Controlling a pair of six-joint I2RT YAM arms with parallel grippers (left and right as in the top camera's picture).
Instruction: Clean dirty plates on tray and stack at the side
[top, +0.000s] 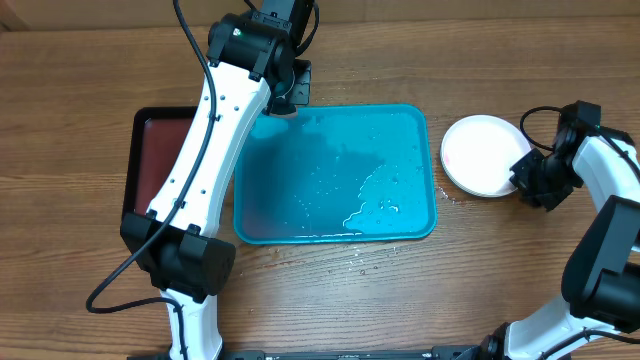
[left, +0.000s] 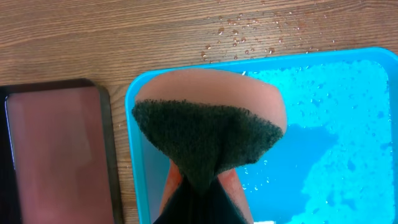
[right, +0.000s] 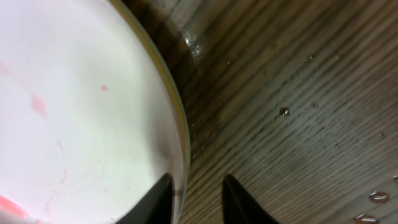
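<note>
The turquoise tray (top: 425, 160) lies mid-table, wet, with puddles and no plates on it; it also shows in the left wrist view (left: 348, 93). My left gripper (top: 283, 95) hovers over the tray's far left corner, shut on a sponge (left: 205, 134) with a dark green pad and an orange body. A white plate (top: 483, 155) with a yellow-green rim and faint red smears (right: 81, 124) lies on the table right of the tray. My right gripper (top: 525, 178) is open, its fingers (right: 198, 193) straddling the plate's right rim. No light blue plate shows.
A black tray with a dark red inside (top: 160, 150) lies left of the turquoise tray and shows in the left wrist view (left: 56, 143). Water drops are scattered on the wooden table (top: 380, 255) around the turquoise tray.
</note>
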